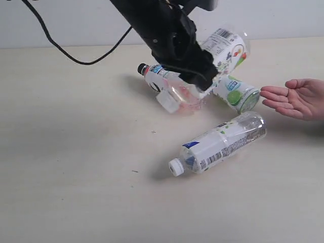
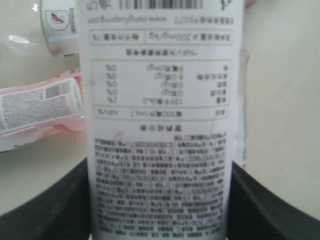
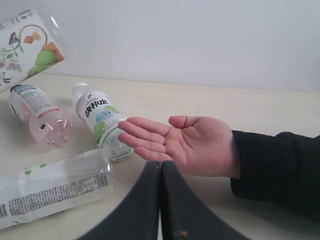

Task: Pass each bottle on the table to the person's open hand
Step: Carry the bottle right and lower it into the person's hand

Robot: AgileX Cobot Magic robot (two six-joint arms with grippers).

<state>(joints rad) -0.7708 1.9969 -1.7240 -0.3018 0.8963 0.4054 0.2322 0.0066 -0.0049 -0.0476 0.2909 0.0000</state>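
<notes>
My left gripper is shut on the floral white bottle and holds it tilted above the table. Under it lie the pink black-capped bottle and the green-lime bottle. Nearer the front lies the white/blue bottle. The person's open hand waits palm up at the right, just beyond the green-lime bottle's base. My right gripper is shut and empty, well short of the hand; the exterior view does not show it.
A black cable trails over the back left of the table. The person's dark sleeve lies along the right side. A white wall stands behind the table.
</notes>
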